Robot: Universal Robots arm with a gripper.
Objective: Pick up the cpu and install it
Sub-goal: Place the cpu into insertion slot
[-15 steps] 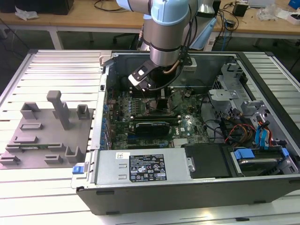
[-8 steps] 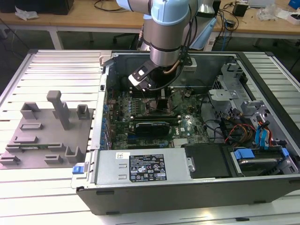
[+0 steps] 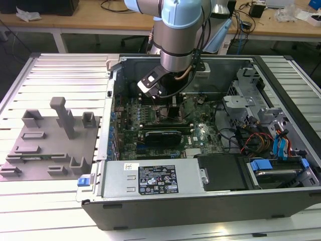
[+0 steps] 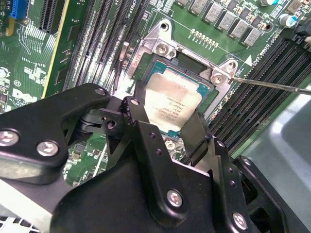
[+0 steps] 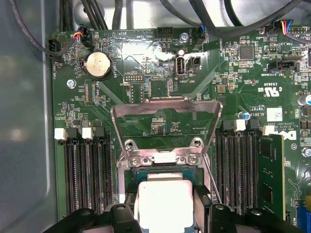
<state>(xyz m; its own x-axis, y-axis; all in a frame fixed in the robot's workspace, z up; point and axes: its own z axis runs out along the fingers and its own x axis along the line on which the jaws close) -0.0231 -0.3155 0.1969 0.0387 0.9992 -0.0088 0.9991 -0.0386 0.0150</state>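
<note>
Inventory of my workspace, largest item first.

1. Table (image 3: 55, 75): ribbed metal top, carrying everything below.
2. Computer case (image 3: 200, 211): lying on its side with the inside exposed.
3. My arm (image 3: 178, 35): reaching down into the case over its far half.
4. Grey holder plate (image 3: 50, 145): on the table at the exterior view's left, just beside the case.
5. Power supply box (image 3: 150, 178): silver, along the near wall of the case.
6. Circuit board (image 5: 160, 87): green, covering the floor of the case.
7. Long dark card (image 3: 163, 136): plugged into the board near its middle.
8. Socket frame (image 4: 160, 43): metal, with its bracket (image 5: 165, 109) swung up and standing open.
9. My claw (image 4: 167, 116): black, pinching the cpu by two opposite edges.
10. Cpu (image 4: 172, 104): silver square, level, directly over the socket opening between the rows of memory slots (image 5: 85, 170). I cannot tell whether it is fully seated.
11. Coin battery (image 5: 98, 64): on the board, well apart from the socket.
</note>
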